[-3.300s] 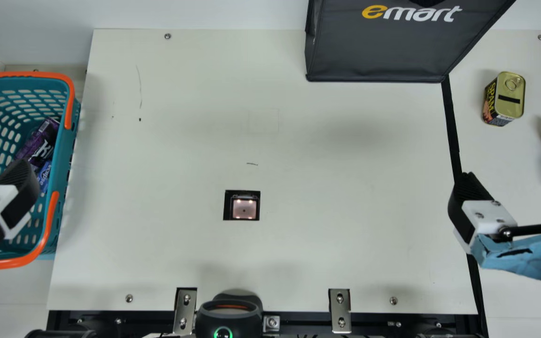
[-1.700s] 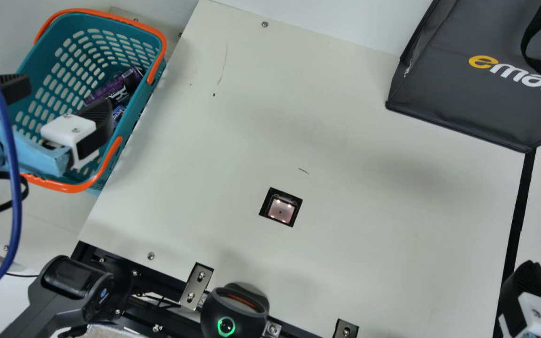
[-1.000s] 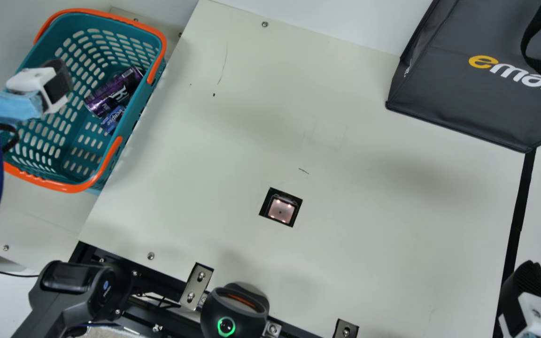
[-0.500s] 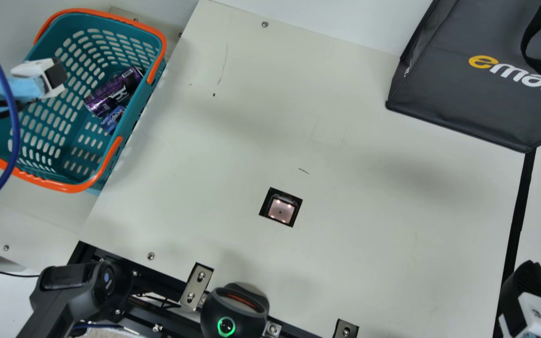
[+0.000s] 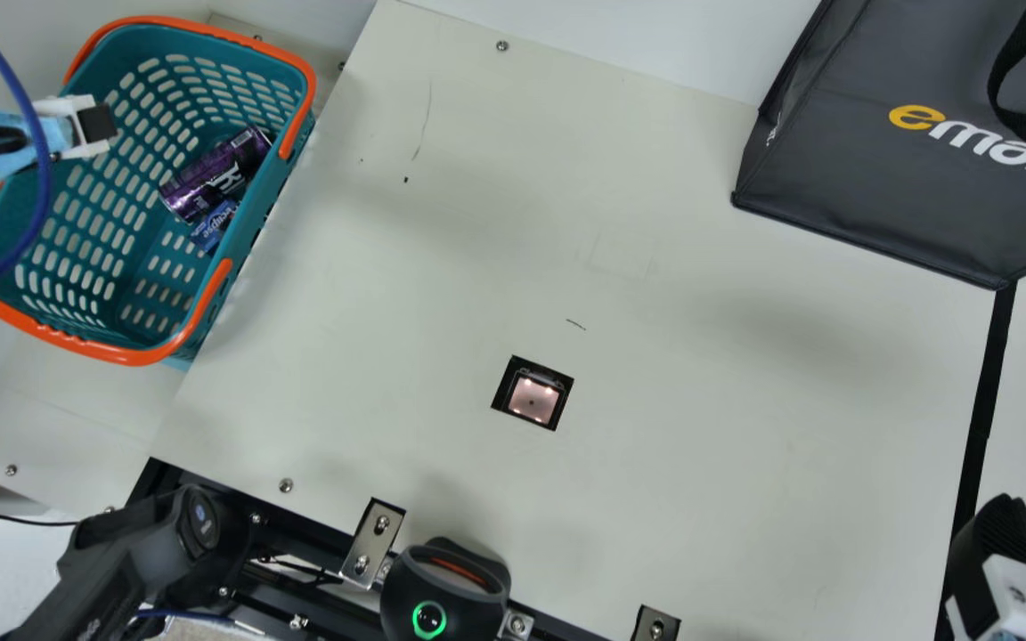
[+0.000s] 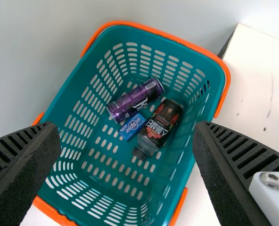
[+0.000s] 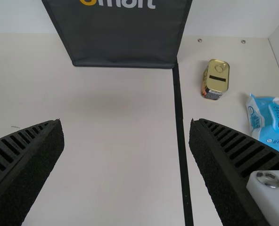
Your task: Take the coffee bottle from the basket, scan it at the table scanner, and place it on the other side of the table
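Observation:
In the main view my left gripper [image 5: 85,127] is over the far-left part of the teal basket [image 5: 143,343]. The left wrist view has this gripper [image 6: 125,146] open above the basket [image 6: 73,87], its fingers wide apart and empty. The coffee bottle [image 6: 160,125], dark-labelled with a black cap, lies on the basket floor beside a purple can [image 6: 135,100] and a small blue box [image 6: 132,125]. The table scanner [image 5: 533,397] glows in its square cutout. My right gripper [image 5: 998,552] is at the main view's lower right; in its wrist view the gripper [image 7: 126,141] stands open, holding nothing.
A dark grey bag [image 5: 905,169] stands at the table's far side. Past the black strip [image 7: 181,136] are a gold-lidded tin [image 7: 216,79] and a blue-white packet [image 7: 269,123]. A black device [image 5: 444,592] sits at the near edge, with another [image 5: 148,552] left of it.
The main camera has turned toward the basket. My left gripper has drawn back from over the basket's contents toward its far-left side, uncovering the can and blue box.

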